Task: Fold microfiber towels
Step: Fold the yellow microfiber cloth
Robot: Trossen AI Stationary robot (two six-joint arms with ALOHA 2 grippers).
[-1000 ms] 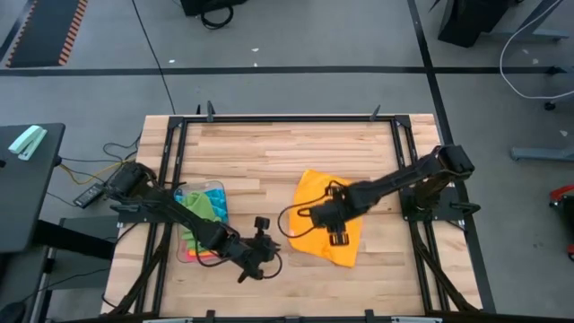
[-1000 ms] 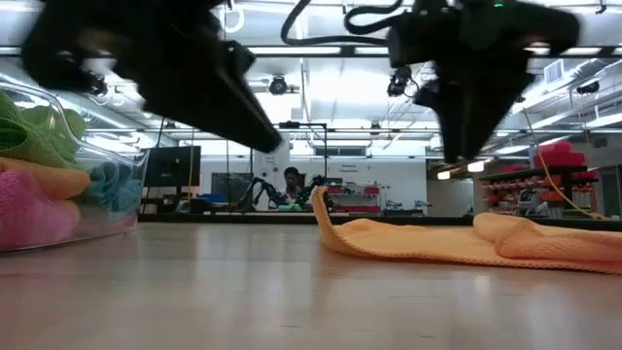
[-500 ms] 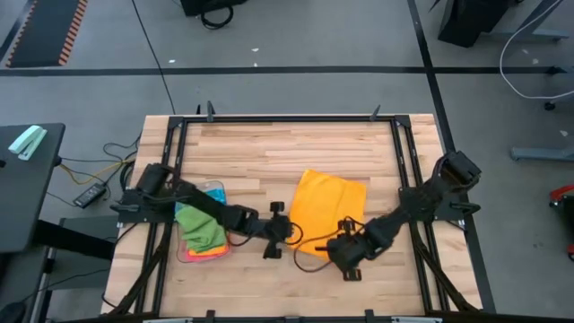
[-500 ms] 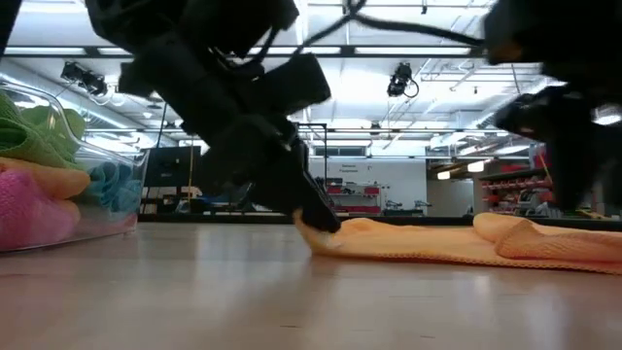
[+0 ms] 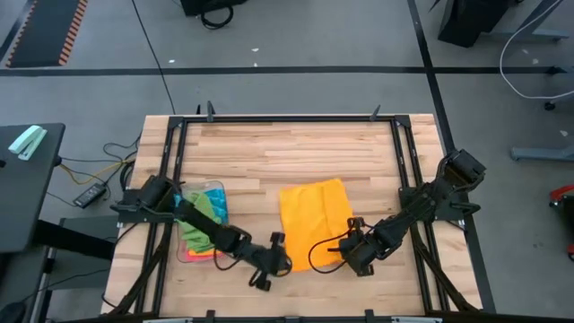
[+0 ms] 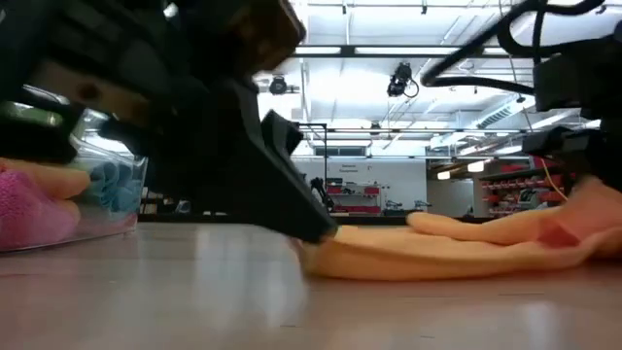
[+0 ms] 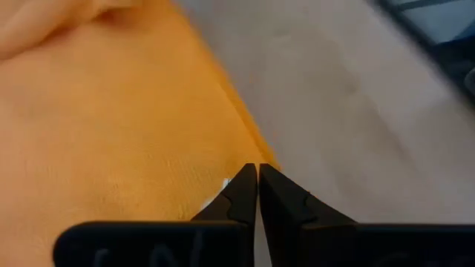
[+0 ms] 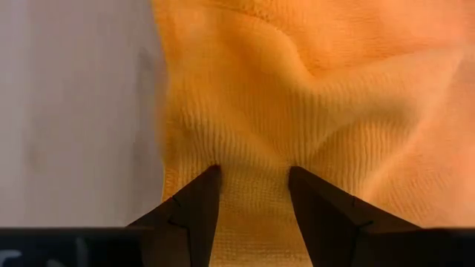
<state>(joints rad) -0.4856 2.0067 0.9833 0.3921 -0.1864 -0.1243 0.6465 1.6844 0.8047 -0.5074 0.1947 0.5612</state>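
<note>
Left gripper (image 7: 257,194): fingers pressed together, at the near left corner of the orange towel (image 5: 312,215); no cloth shows between the tips in the left wrist view. Seen from above, left gripper sits low near the worktop's (image 5: 287,152) front edge, slightly left of centre.

Right gripper (image 8: 252,194): fingers spread partway, bunched orange cloth between them at the towel's near right corner. Grip is not closed on the fabric there.

Orange towel lies mostly flat, centre to front of the worktop, near edge lifted and rumpled in the low view.

Clear tray (image 5: 218,192) near the left edge holds the other towels: green (image 5: 199,224), blue (image 6: 117,185), pink (image 6: 29,209).
</note>
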